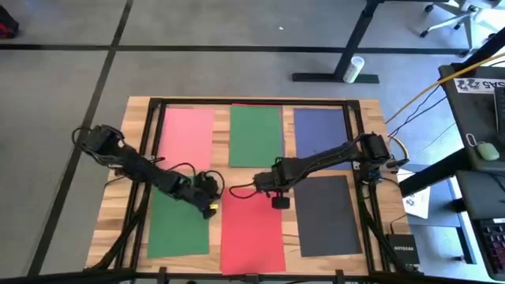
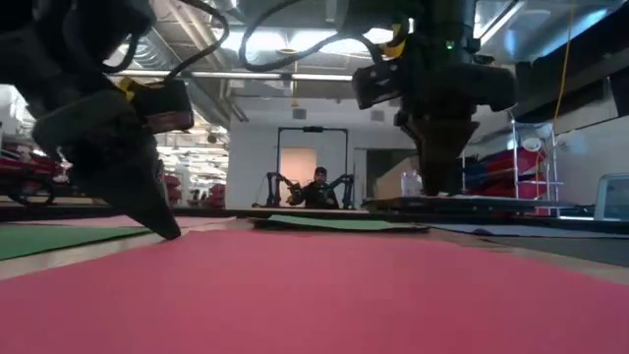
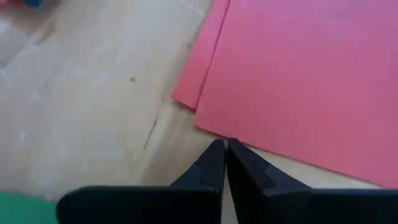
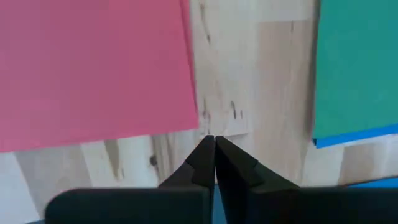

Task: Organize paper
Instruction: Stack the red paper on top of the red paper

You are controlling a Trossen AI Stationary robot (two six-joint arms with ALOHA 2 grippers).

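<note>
High view | six paper sheets laid out in a grid: pink (image 1: 188, 136), green (image 1: 256, 134), navy (image 1: 322, 134) toward 12 o'clock; green (image 1: 178, 229), red (image 1: 252, 237), dark grey (image 1: 327, 217) toward 6 | left gripper (image 1: 211, 208) and right gripper (image 1: 280, 202) pinched closed, empty, at centre | judged nearly finished, minor straightening left.

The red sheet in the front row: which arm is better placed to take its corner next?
Probably the left. The left gripper, fingers closed, sits right at the red sheet's edge, its tips at a corner in the left wrist view. The right gripper, also closed, hangs by the far right corner.
</note>
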